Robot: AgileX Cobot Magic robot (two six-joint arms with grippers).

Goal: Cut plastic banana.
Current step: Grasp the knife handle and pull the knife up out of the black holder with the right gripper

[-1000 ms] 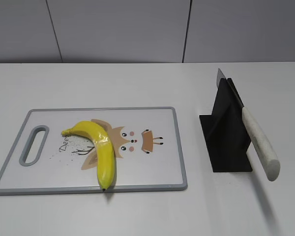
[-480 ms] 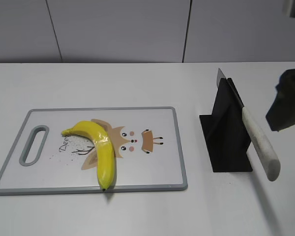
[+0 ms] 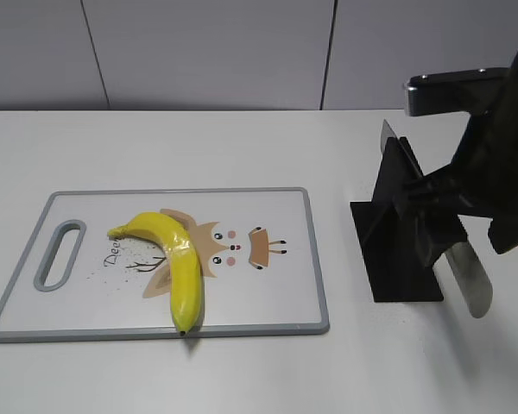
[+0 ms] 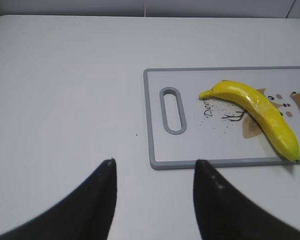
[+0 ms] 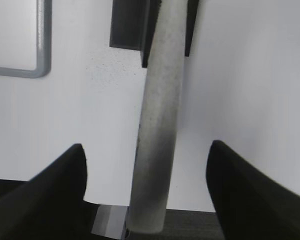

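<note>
The yellow plastic banana (image 3: 174, 259) lies on the white cutting board (image 3: 268, 293), curved, its dark tip at the front edge; it also shows in the left wrist view (image 4: 260, 112). A knife with a pale speckled handle (image 3: 468, 278) rests slanted in a black stand (image 3: 395, 233). My right gripper (image 5: 147, 150) is open, its fingers on either side of the knife handle (image 5: 157, 115), not touching it. My left gripper (image 4: 155, 165) is open and empty over the table, just in front of the board's handle-slot end (image 4: 172, 110). It is out of the exterior view.
The board (image 4: 155, 150) has a grey rim and a deer print. The white table (image 3: 242, 371) runs to a grey wall at the back. The right arm (image 3: 492, 164) stands over the knife stand.
The right arm has come in from the right edge and down over the knife stand, its fingers now around the handle. The banana, board and knife have not moved.
</note>
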